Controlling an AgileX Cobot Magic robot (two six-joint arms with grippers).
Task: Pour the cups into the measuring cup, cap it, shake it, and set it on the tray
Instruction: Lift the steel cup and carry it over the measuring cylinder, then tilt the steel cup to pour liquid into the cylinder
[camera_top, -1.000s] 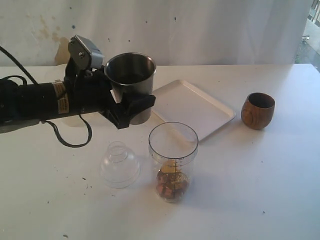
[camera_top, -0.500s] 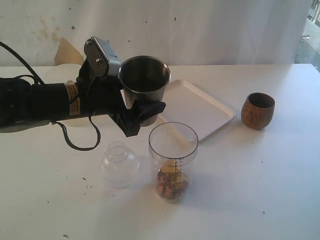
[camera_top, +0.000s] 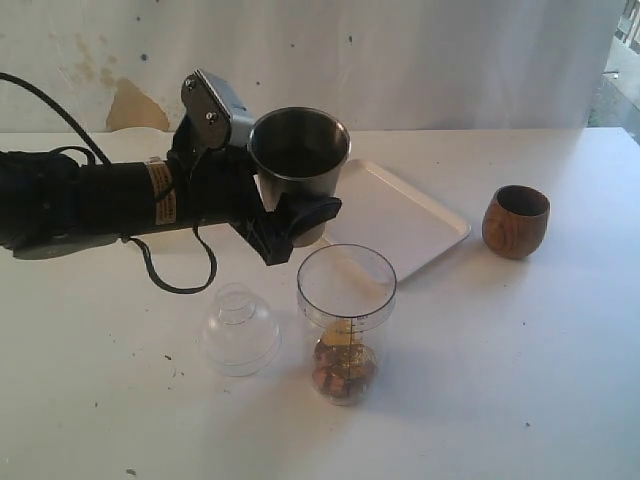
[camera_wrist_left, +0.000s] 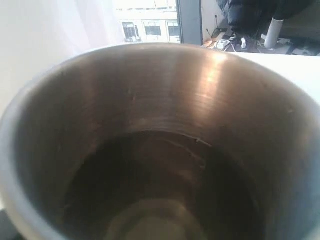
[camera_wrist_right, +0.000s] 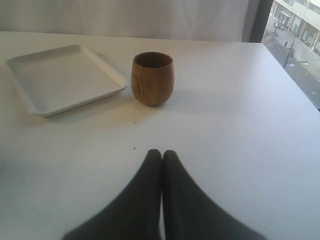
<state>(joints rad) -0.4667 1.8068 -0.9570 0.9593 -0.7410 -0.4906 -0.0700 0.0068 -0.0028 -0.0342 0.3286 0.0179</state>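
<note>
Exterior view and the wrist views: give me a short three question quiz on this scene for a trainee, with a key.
1. True or false: the left gripper holds the steel tumbler above the table.
2. Which cup stands beside the tray? A wooden cup, B paper cup, C glass mug.
3. Fill in: the right gripper is ____.
Key: 1 true; 2 A; 3 shut.

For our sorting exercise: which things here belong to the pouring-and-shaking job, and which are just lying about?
Job: steel tumbler, measuring cup, clear dome lid, wooden cup, white tray.
Not the job: the arm's black cable, the table.
</note>
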